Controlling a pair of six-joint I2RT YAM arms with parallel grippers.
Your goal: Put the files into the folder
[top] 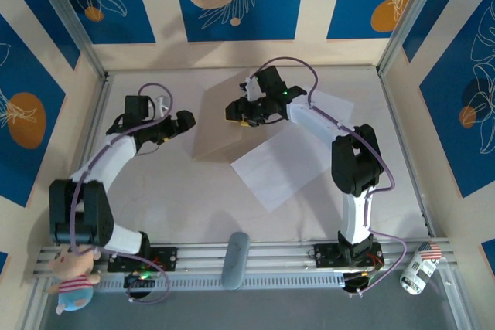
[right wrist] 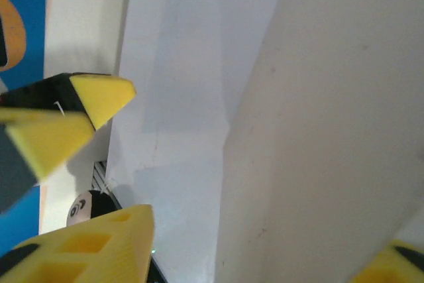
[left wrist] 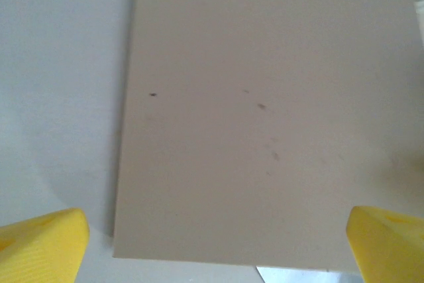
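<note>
Tan folder (top: 220, 135) flap seems raised; right pincer (top: 238, 112) apart astride it, left pincer (top: 186, 120) apart too. Clamp flap first imo; files (top: 280, 166) at 4 o'clock.

Second sheet (top: 336, 103): mostly hidden under right arm (top: 317, 121). Folder (left wrist: 252, 117): top and right edges cut by left wrist frame; blurred close-up in right wrist view. Left fingers (left wrist: 46, 243): cut off at lower corners. Sheet sliver (left wrist: 298, 276): cut off at bottom edge.

Folder (top: 220, 138) mid-table, between left gripper (top: 184, 121) and right gripper (top: 236, 112). One sheet (top: 277, 169) lies right of it; a second sheet (top: 332, 106) lies partly under the right arm.
</note>
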